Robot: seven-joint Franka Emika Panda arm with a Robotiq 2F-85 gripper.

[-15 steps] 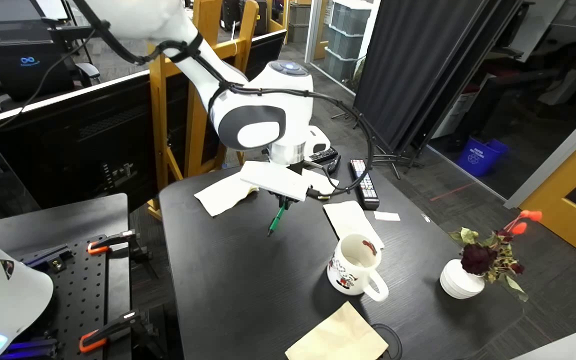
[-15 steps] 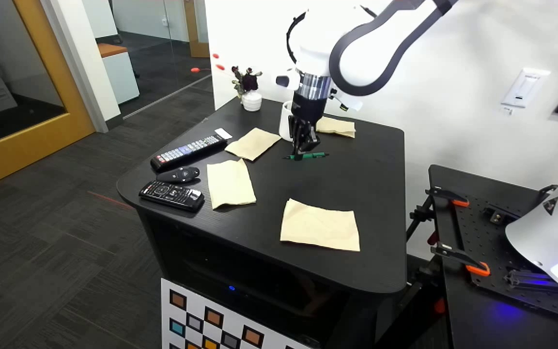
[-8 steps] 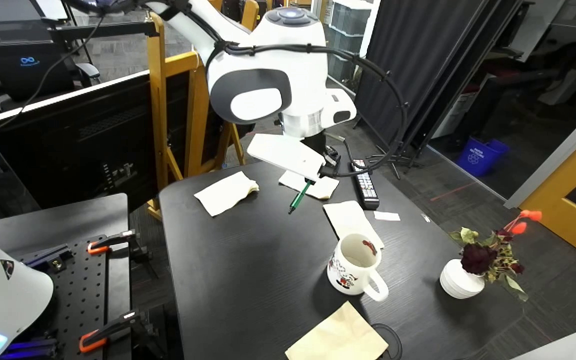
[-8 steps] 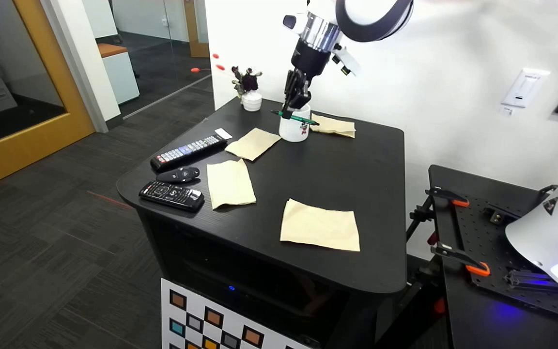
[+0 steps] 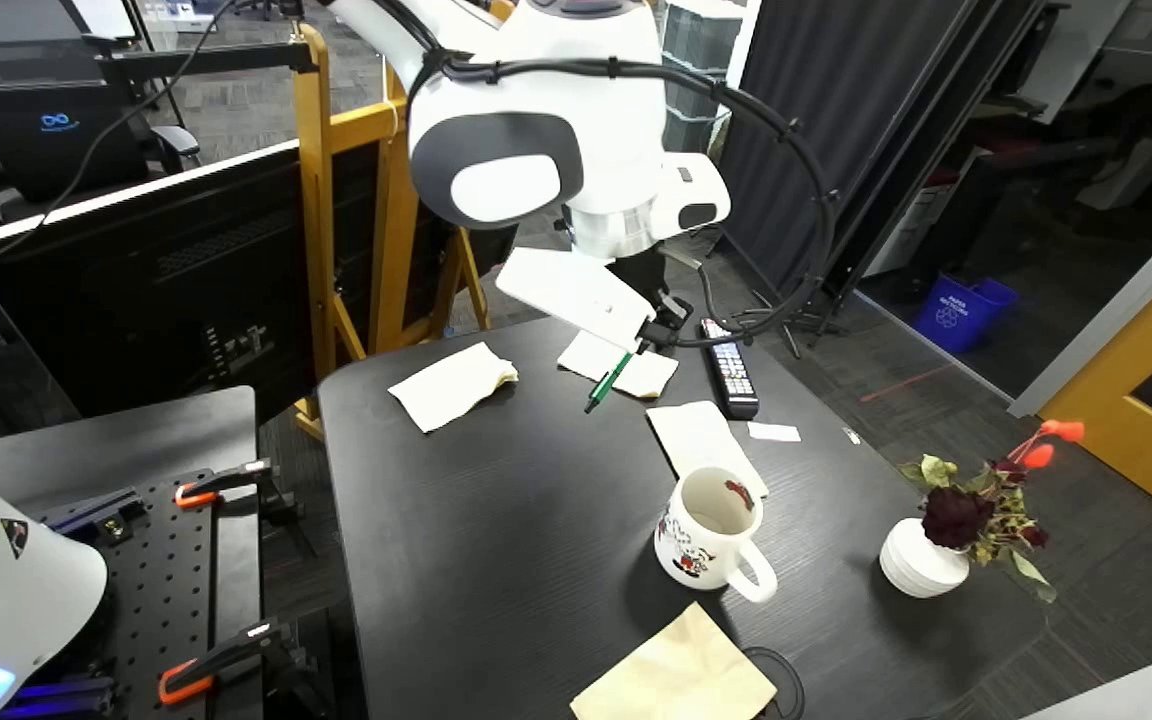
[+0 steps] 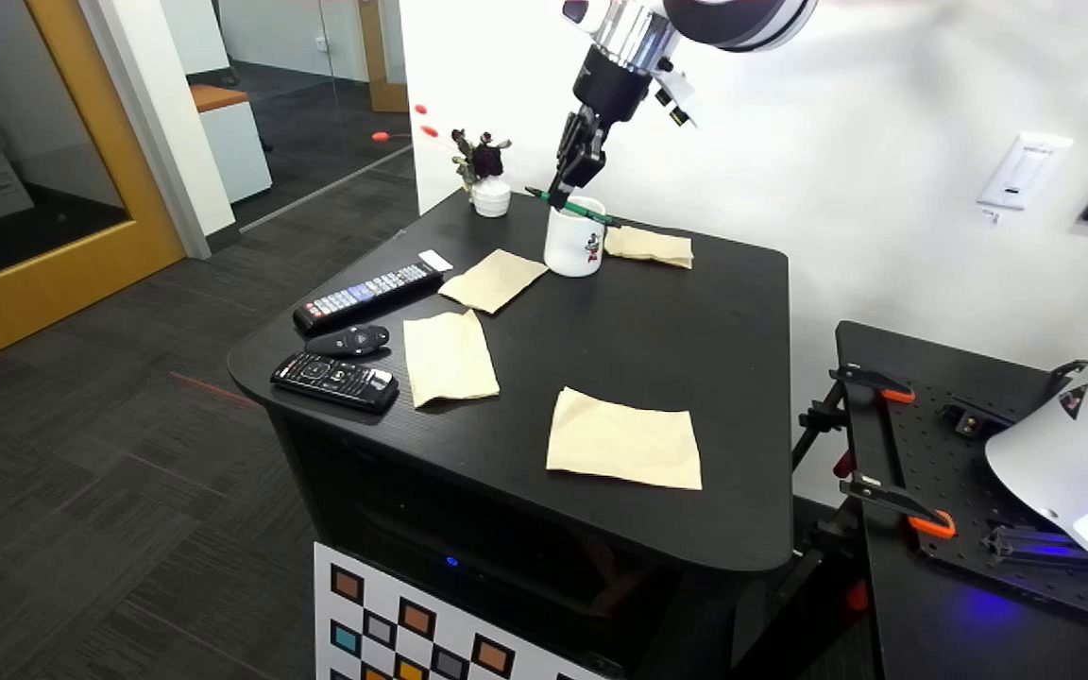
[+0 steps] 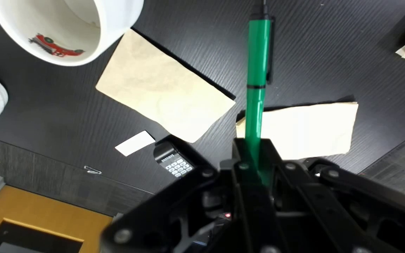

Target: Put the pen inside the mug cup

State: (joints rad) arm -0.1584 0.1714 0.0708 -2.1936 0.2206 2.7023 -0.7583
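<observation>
I hold the pen (image 7: 257,75) pinched in my nearly closed end effector (image 7: 253,148), above the table (image 5: 496,540) and apart from the upright mug (image 5: 704,540), so the pick-up looks done, while carrying it over, lowering it inside and letting go seem left.

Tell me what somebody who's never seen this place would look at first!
Probably the bright green pen, gripped by the robot's gripper up above the dark table. Next might come the cartoon-printed white mug, standing upright on that table. After that, perhaps the dark red and bright red flowers in the little white vase near the table's edge.
</observation>
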